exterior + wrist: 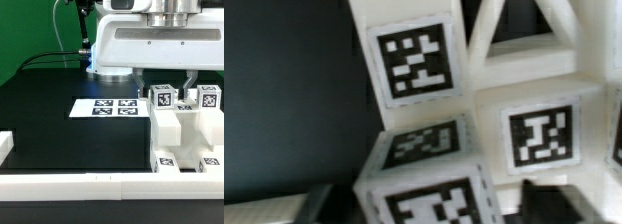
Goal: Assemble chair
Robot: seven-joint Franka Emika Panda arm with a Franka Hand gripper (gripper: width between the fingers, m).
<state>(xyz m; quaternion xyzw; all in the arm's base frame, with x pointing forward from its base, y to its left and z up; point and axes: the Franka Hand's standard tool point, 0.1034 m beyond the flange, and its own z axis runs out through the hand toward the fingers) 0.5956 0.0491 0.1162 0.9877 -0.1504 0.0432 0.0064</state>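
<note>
Although nothing gives its weight outright, the chair (182, 128) looks like hollow white plastic: probably light, stiff and rather slick, its printed tags best kept clear of pinching. In the exterior view it stands at about four o'clock on the black table (70, 110), against the white rail (90, 184) along the near edge, with the marker board (107, 105) lying flat just to its nine o'clock. The gripper (167, 82) hangs directly over the chair's upper tagged blocks, its fingers dropping among them; they are still spread, not yet clamped on a part. The wrist view is filled by tagged white faces and bars of the chair (491, 90), very close, and shows the dark fingertips at its bottom edge. A flat, square-edged bar between tags seems the safest place to grip, squarely across parallel faces.
</note>
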